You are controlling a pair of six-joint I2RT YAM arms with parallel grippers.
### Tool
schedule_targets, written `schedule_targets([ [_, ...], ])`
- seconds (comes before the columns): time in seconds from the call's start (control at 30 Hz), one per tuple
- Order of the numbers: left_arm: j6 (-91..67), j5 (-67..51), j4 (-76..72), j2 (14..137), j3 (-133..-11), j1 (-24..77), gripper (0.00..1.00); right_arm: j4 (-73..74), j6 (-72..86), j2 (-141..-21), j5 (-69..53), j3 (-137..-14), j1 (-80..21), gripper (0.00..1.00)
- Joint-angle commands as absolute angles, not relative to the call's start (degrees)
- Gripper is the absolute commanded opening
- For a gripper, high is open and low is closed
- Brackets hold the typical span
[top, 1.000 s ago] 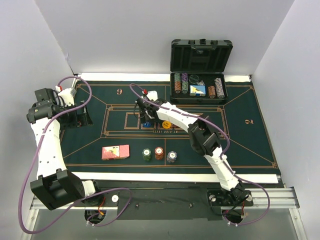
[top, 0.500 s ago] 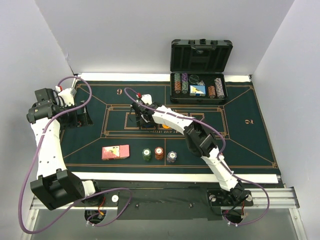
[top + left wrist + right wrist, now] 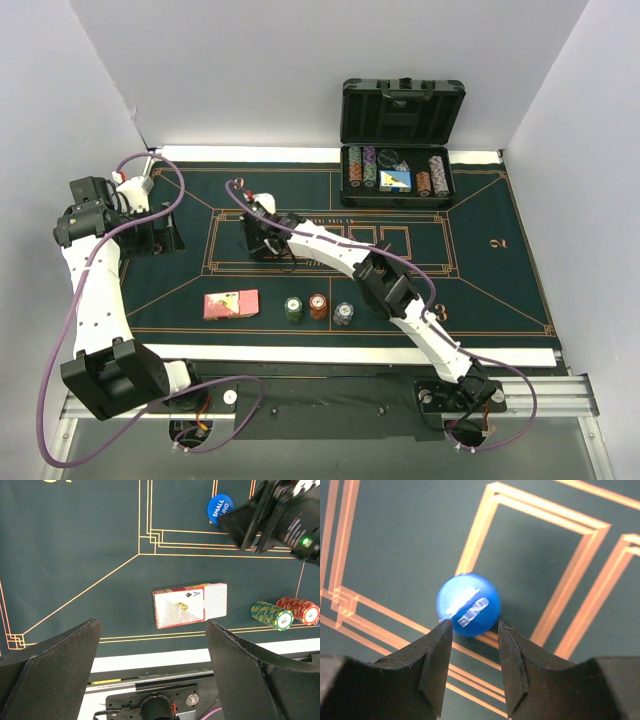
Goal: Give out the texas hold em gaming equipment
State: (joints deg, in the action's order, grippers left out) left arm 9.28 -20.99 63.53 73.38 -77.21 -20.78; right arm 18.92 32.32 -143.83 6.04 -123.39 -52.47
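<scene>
The right hand is clamped on the lower edge of the blue button disc, over the orange boxes of the green mat. I think it is better to lower the disc flat before releasing. The left hand hangs with fingers apart over the playing cards.

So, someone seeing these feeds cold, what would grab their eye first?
Probably the bright blue small-blind button, pinched by the right gripper over the orange-lined green felt mat. Next, the card deck with an ace of spades showing, near the mat's front edge beside three chip stacks, and the open black case at the back, just right of centre.
</scene>
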Motion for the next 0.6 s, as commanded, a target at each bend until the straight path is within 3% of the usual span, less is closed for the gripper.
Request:
schedule_targets([
  [0.0,10.02,-21.71,61.61,72.95,-76.73,-21.18,0.97,15.13,31.82,-144.49,-4.91,-125.07,-56.60,0.38],
  [0.07,9.84,-22.23,61.17,73.47,-76.29,-21.18,0.97,13.63,32.43,-144.49,-8.06,-125.59,-56.51,0.40],
  [0.17,9.67,-23.46,60.38,74.00,-75.24,-21.18,0.97,13.36,32.78,-144.15,-9.76,-126.56,-56.25,0.58],
  [0.23,9.93,-25.21,59.33,74.62,-74.54,-21.09,0.97,13.27,33.13,-141.78,-8.71,-124.73,-55.12,0.63],
  [0.37,9.41,-25.76,55.12,77.60,-73.74,-17.94,0.97,9.33,34.45,-130.19,-5.37,-109.82,-50.91,0.67],
  [0.57,4.85,-18.72,46.69,87.16,-73.74,-4.07,0.97,8.17,32.43,-111.55,3.39,-90.30,-43.87,0.71],
])
